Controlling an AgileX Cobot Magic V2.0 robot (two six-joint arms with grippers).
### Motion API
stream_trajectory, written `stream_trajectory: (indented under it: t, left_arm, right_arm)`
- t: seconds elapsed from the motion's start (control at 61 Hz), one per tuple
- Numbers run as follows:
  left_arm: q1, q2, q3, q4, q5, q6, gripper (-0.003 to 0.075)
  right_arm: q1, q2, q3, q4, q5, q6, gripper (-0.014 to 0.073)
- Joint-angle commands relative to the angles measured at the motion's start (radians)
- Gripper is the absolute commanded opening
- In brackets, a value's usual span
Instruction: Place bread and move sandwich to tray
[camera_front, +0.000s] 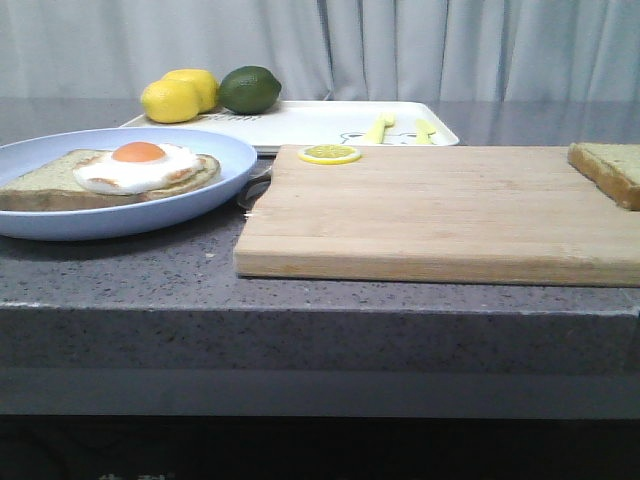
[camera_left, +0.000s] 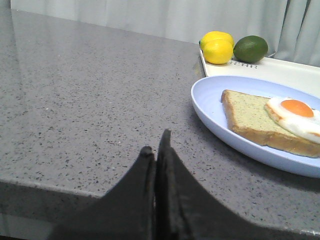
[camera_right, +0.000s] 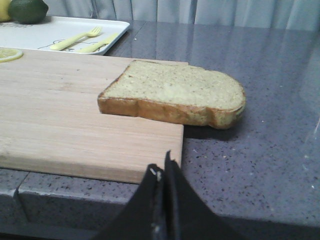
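Surface: dark speckled stone counter; pale grey curtain behind.

Writing: dark print on the tray, illegible.

Left gripper: jaws pressed together, empty; plate ahead, holding an egg-topped slice.

Right gripper: jaws pressed together, empty; bread just ahead, overhanging the cutting board.

Cut off: bread in the front view.

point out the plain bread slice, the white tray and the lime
bread (camera_right: 175, 87), right wrist view, top face
tray (camera_front: 320, 122), front view, bare middle
lime (camera_front: 250, 89), front view, centre of its skin
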Motion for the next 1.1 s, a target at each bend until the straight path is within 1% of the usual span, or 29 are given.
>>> stream_trajectory:
  t: [0.0,0.295,0.377,0.459,0.508,0.525,0.639,0.721,0.787,0.869,0.967,1.082]
  left_arm:
    - [-0.006,-0.023,0.012,-0.003,-0.084,-0.01,-0.0019]
    - [-0.006,-0.023,0.012,-0.003,-0.125,-0.01,-0.0019]
    - [-0.006,-0.023,0.012,-0.003,-0.136,-0.01,-0.0019]
    - [-0.006,-0.023,0.012,-0.005,-0.161,-0.01,-0.0019]
    - [-0.006,-0.023,0.012,-0.004,-0.195,-0.01,-0.0019]
    - [-0.006,-0.023,0.012,-0.004,-0.206,-0.01,-0.0019]
    - [-0.006,-0.023,0.012,-0.004,-0.334,-0.01,-0.0019]
    - [-0.006,-0.023,0.01,-0.004,-0.432,-0.01,-0.0019]
    - [-0.006,-0.023,-0.005,-0.004,-0.454,-0.01,-0.0019]
    - [-0.006,-0.018,-0.046,0.001,-0.452,0.013,-0.0019]
    - [-0.006,0.006,-0.122,0.058,-0.415,0.017,-0.0019]
    - [-0.006,0.111,-0.274,0.064,-0.233,0.017,-0.0019]
  right_arm:
    - [0.001,-0.021,-0.003,-0.008,-0.074,-0.007,-0.0085]
    - [0.001,-0.021,-0.003,-0.006,-0.084,-0.007,-0.0085]
    - [0.001,-0.021,-0.003,-0.002,-0.1,-0.007,-0.0085]
    - [0.001,-0.021,-0.003,-0.002,-0.147,-0.007,-0.0085]
    - [0.001,-0.021,-0.004,-0.002,-0.178,-0.007,-0.0085]
    - [0.002,-0.021,-0.004,-0.002,-0.209,-0.007,-0.0085]
    - [0.002,-0.021,-0.028,-0.002,-0.289,-0.007,-0.0085]
    - [0.002,-0.021,-0.077,-0.002,-0.281,-0.007,-0.0085]
    - [0.002,-0.021,-0.122,-0.002,-0.25,-0.007,-0.0085]
    - [0.002,-0.009,-0.193,-0.002,-0.186,-0.007,-0.0085]
    - [0.002,0.041,-0.294,-0.002,-0.103,-0.007,-0.0082]
    - [0.002,0.153,-0.415,-0.002,0.012,-0.007,-0.0076]
